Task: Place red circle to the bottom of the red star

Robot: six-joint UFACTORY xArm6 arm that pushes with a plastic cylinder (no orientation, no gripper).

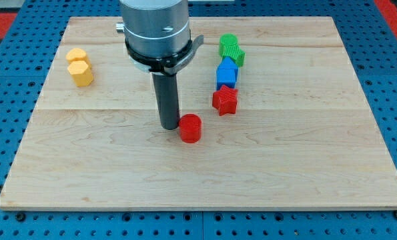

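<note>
**Nudging the red circle under the star**

The tool here is a plain dark rod with no jaws to open or close; it holds nothing and only pushes. My tip [169, 127] sits on the wooden worktop [305, 167], touching or just beside the view's left flank of the red circle [191, 128]. The red star [225, 101] lies up and to the view's right of the circle, close but apart, at the foot of a column with a blue block [227, 73] and a green block [231, 49] above it. Two yellow blocks [80, 65] sit well apart at the view's left.

The circle seems to need only a short slide toward the view's right to rest directly below the star. Pushing through its middle should keep it from rolling off the tip; drifting upward risks knocking the star.
</note>
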